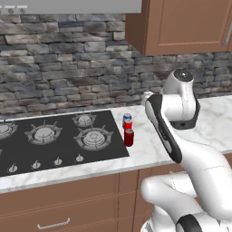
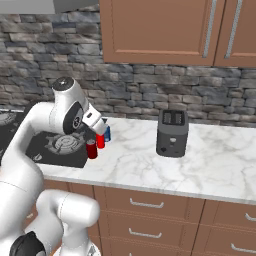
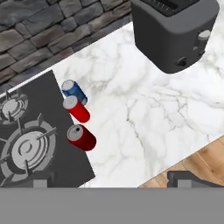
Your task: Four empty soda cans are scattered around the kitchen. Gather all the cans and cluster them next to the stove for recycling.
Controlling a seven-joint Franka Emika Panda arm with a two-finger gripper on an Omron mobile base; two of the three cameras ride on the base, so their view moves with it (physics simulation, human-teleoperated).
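Beside the stove, on the marble desk, three soda cans are standing upright in a short row just off the cooktop's right edge. Largest thing first: the black cooktop is lying flat with grey burners and a row of small knobs along its front. Next, the desk is stretching rightward past a dark toaster, which is sitting well apart from the cans.

The claw is hanging above the desk, looking down, with the row lying ahead and toward the cooktop side of it. Its jaws are standing wide apart and gripping nothing. Each can's long axis is pointing straight up, so a sideways pinch around the body would suit.

The cans themselves: the blue-and-white can is sitting nearest the stone wall, the bright red can is touching or nearly touching it in the middle, and the dark red can is standing nearest the desk's front edge, slightly apart. All are showing silver tops. My judgement is that three are already clustered, and no fourth is in sight.
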